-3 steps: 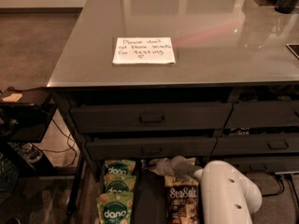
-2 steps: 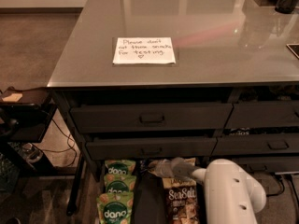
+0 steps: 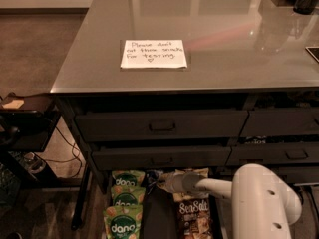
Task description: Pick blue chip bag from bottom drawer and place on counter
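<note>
Just beside gripper (image 3: 162,182), blue chip bag (image 3: 151,175)

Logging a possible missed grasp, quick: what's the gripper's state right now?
Gripper: low over the bottom drawer, between the green bags and the SeaSalt bags; closed; whether it is holding something cannot be told.

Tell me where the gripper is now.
In the camera view, the gripper is low in the middle, over the open bottom drawer, between the green bags and the SeaSalt bags, just below the drawer fronts.
</note>
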`<state>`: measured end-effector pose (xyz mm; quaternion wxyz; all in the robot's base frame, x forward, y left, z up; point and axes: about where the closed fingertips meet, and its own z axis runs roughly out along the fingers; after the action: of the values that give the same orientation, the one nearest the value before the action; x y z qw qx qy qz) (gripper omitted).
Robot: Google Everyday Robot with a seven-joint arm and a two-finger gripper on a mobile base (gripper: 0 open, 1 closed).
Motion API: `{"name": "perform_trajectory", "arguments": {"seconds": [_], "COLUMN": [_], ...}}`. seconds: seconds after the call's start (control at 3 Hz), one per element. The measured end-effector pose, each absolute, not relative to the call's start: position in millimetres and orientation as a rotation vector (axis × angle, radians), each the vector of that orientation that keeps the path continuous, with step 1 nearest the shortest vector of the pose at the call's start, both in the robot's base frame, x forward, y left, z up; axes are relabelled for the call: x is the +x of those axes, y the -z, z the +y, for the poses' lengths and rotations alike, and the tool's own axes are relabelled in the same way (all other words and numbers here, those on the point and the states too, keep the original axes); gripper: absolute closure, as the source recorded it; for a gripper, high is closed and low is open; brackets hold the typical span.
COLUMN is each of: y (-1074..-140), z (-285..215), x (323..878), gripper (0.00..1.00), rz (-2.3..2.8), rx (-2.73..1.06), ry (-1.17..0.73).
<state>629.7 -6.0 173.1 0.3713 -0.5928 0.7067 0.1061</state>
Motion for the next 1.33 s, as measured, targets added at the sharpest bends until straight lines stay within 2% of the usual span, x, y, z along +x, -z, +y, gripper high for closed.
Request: {"name": "perform_trajectory", "arguments": {"seconds": [0.67, 1.0, 1.33], "y": [-212.4, -243.3, -250.8], "z": [-16.1, -39.2, -40.1], "x": [581.6, 515.9, 509.2], "gripper": [1.00, 1.00, 1.00], "rz": [1.806, 1.818, 1.810], "rx": [-1.549, -1.557, -1.569], "ry": [-0.236, -0.238, -0.235]}}
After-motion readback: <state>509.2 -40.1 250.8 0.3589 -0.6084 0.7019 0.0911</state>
